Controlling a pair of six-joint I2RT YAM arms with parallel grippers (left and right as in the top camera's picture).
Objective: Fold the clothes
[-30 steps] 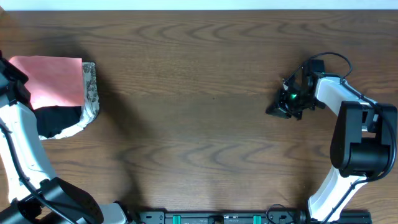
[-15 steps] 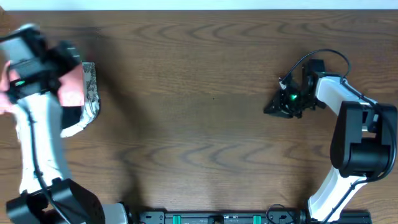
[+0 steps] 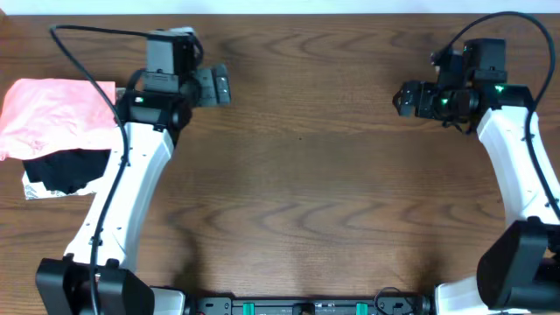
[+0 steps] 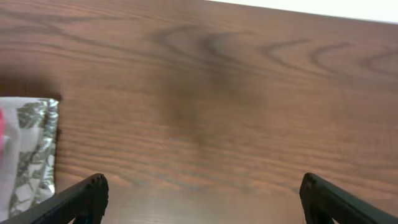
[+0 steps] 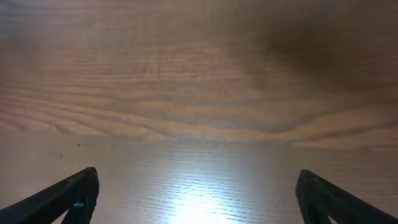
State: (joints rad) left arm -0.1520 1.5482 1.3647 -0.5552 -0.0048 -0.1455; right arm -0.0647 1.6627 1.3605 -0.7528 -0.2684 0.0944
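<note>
Fingers [image 4: 87,198] of the left gripper [image 3: 219,86] stand spread wide over bare table [image 3: 297,192], pinching nothing, and the right gripper [image 3: 404,98] is likewise splayed and empty, well apart on the other side. Away to the left gripper's left, at the table's left edge, lies the shirt [image 3: 57,114], a rumpled pink fold resting on a black garment [image 3: 66,168] and a patterned cloth [image 3: 31,188], so the left arm is much the nearer. Its long axis seems to run left to right, though collar and hem cannot be told apart.
</note>
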